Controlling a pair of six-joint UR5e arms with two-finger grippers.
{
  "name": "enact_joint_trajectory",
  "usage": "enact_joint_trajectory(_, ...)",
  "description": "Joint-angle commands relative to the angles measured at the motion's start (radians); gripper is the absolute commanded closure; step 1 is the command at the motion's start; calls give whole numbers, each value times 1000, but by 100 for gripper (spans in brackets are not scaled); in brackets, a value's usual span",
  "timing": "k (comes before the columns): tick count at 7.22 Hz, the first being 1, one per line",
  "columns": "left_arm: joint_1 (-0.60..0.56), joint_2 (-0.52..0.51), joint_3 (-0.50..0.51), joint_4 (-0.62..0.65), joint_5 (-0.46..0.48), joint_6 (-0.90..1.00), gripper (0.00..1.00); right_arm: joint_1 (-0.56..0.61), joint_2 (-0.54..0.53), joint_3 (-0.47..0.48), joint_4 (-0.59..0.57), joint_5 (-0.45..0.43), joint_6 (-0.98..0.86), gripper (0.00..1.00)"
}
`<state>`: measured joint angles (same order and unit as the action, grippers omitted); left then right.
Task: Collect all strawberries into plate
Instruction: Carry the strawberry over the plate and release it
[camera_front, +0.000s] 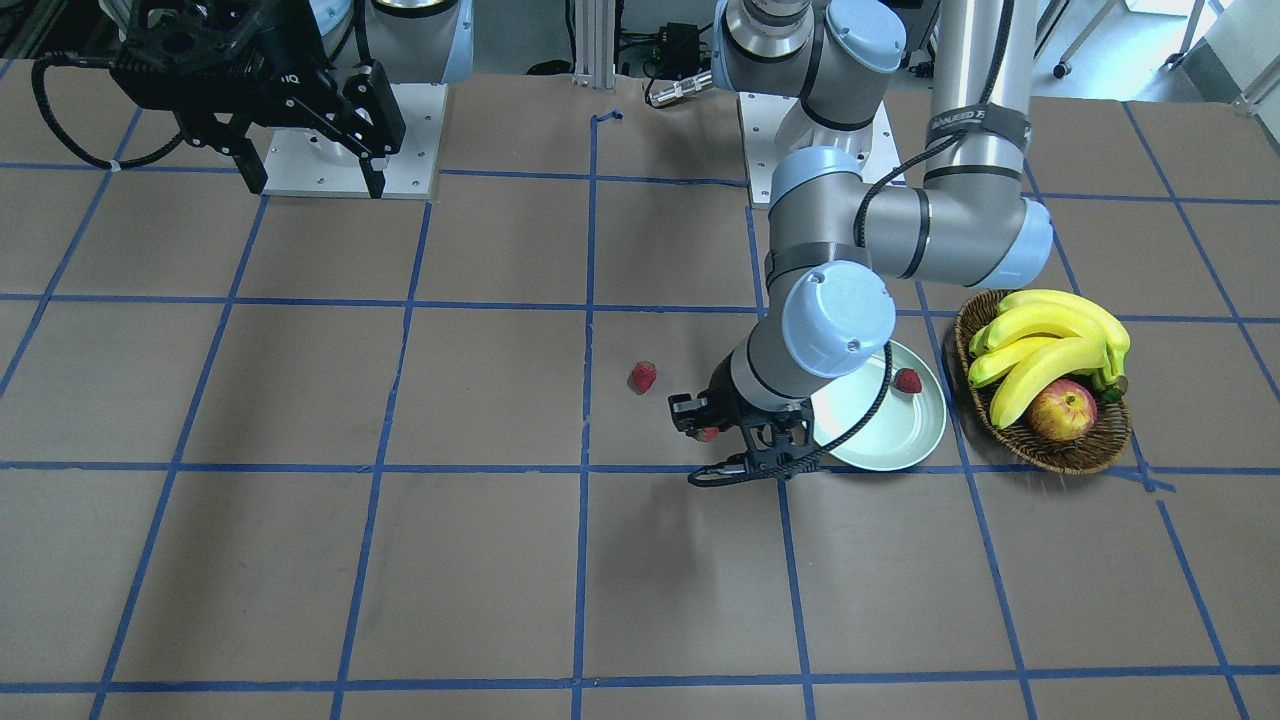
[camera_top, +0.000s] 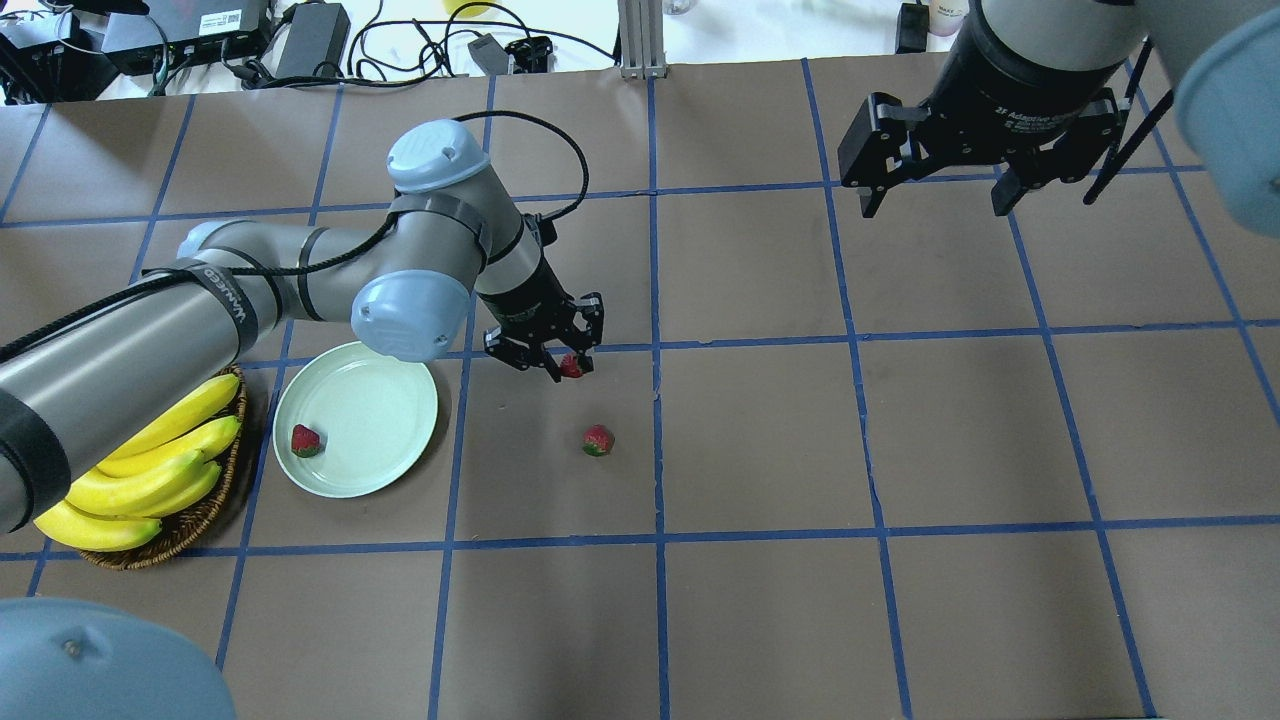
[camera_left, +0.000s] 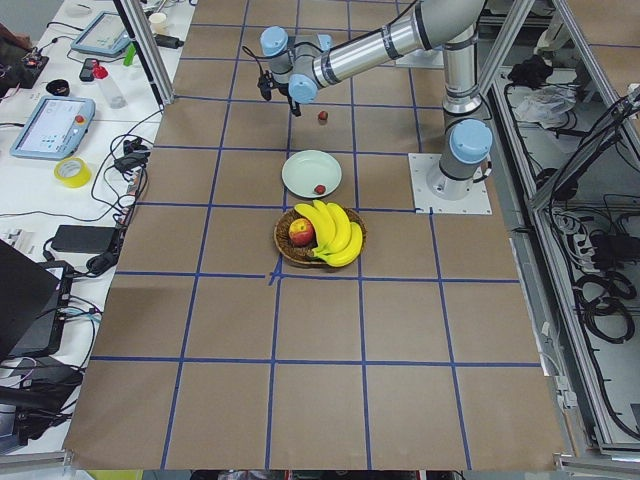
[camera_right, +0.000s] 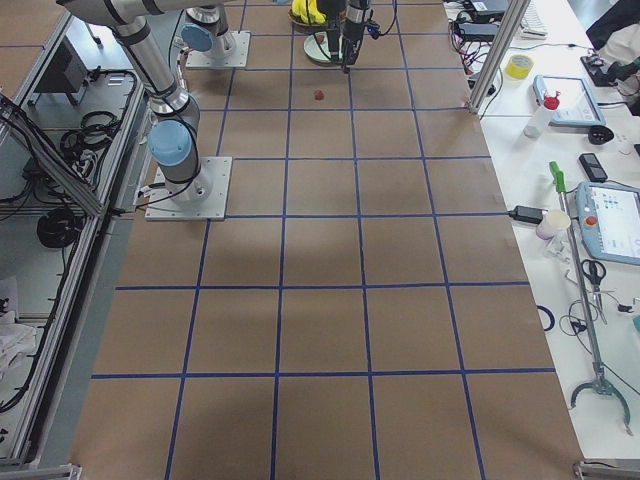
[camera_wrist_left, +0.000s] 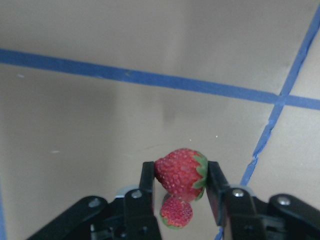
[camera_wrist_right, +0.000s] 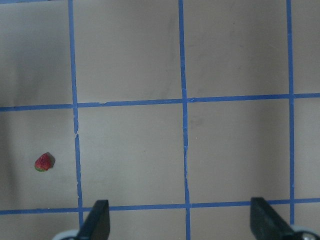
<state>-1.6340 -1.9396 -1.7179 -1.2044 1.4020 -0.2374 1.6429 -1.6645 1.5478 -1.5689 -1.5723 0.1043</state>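
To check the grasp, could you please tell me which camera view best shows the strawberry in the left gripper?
The left wrist view: the held strawberry sits large between the fingers of the left gripper. Overhead and front-facing show only a red speck; side views, almost nothing.

My left arm (camera_top: 250, 290) stretches low across the table (camera_top: 760, 450), elbow folded, its wrist (camera_top: 505, 275) tipped down and forward. The left hand (camera_top: 570, 372) points at the table on a slant, and its two fingers (camera_wrist_left: 146, 175) are pinched onto a strawberry (camera_wrist_left: 180, 167), one on each side. My right arm (camera_front: 420, 40) is held high out over the table, well apart from the left. The right hand (camera_top: 934, 205) faces straight down with its fingers spread wide.
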Motion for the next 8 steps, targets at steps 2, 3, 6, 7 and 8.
enact_joint_trajectory(2, 250, 62, 8, -136, 160, 425, 100, 0, 0, 0, 1, 0, 0, 0)
enact_joint_trajectory(3, 288, 68, 6, -238, 204, 475, 100, 0, 0, 0, 1, 0, 0, 0)
enact_joint_trajectory(6, 299, 51, -72, -241, 204, 477, 100, 0, -1, 0, 1, 0, 0, 0)
enact_joint_trajectory(7, 299, 44, -68, -213, 204, 477, 93, 0, -1, 0, 1, 0, 0, 0)
enact_joint_trajectory(8, 299, 41, -75, -204, 204, 478, 65, -2, -1, 0, 3, 0, 0, 0)
